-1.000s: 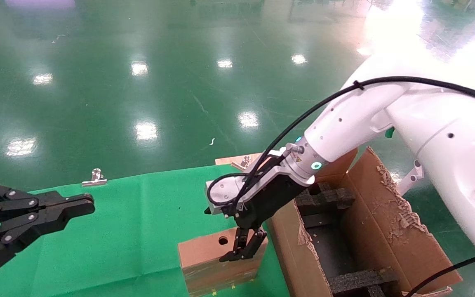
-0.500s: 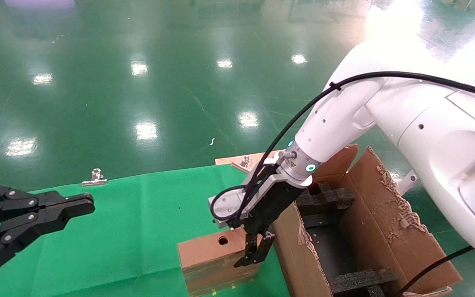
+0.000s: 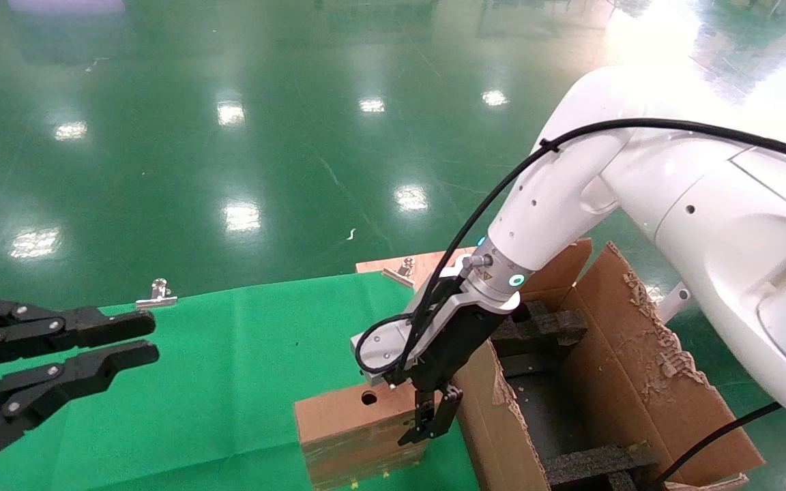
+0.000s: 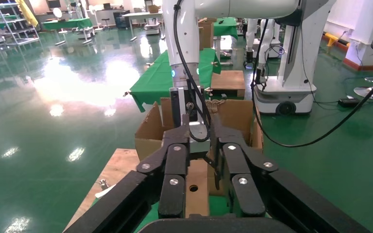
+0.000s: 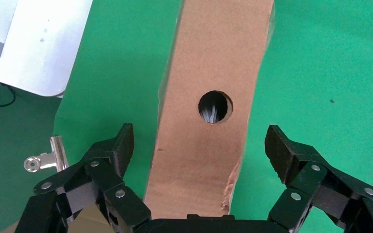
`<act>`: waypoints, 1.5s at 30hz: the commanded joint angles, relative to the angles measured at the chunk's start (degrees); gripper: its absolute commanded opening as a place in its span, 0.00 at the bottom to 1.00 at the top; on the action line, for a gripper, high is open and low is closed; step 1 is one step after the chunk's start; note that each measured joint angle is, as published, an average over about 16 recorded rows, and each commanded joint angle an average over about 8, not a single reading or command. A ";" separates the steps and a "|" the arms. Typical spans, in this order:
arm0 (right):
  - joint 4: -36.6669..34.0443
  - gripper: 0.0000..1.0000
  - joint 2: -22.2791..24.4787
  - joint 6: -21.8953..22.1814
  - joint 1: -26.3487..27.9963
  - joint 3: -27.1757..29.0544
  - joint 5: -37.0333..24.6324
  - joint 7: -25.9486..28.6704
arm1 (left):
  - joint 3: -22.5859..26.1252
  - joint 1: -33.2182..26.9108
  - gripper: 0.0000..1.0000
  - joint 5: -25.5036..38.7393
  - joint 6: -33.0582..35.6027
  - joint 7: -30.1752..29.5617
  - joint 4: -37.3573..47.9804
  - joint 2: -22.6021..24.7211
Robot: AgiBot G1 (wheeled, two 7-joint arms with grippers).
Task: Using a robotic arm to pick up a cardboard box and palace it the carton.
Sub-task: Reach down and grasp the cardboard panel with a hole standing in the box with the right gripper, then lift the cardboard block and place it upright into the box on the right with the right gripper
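Right hand [image 5: 199, 145] spread wide astride the cardboard box [image 5: 213, 102], fingers apart from it.

The white glossy robotic arm's black right gripper [image 3: 427, 426] hangs at the small brown holed cardboard box's [image 3: 359, 433] right end, left of the large torn-flapped brown carton [image 3: 611, 382]; the black left gripper [image 3: 151, 337], parted, hovers far left.

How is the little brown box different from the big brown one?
The cardboard box is small and flat, with a round hole on top; the carton is much bigger. The cardboard box is closed with neat edges; the carton is open, with ragged torn flaps and black foam inside. The right gripper hangs open over the cardboard box, not the carton. Both are brown cardboard.
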 commanded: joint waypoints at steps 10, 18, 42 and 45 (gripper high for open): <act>0.25 0.00 0.18 0.01 -0.19 0.52 -0.16 0.22 | 0.00 0.00 1.00 -0.01 0.00 0.00 0.00 0.00; 0.31 0.00 0.24 0.03 -0.28 0.68 -0.21 0.29 | 0.00 0.00 1.00 -0.01 0.00 0.00 0.00 0.00; -0.57 0.00 2.65 0.05 3.32 1.04 4.50 1.39 | 0.02 -0.01 1.00 -0.01 0.01 0.01 0.02 0.00; -1.03 0.00 3.75 -0.21 5.86 0.82 6.38 1.53 | 0.02 -0.01 1.00 -0.01 0.01 0.01 0.02 0.00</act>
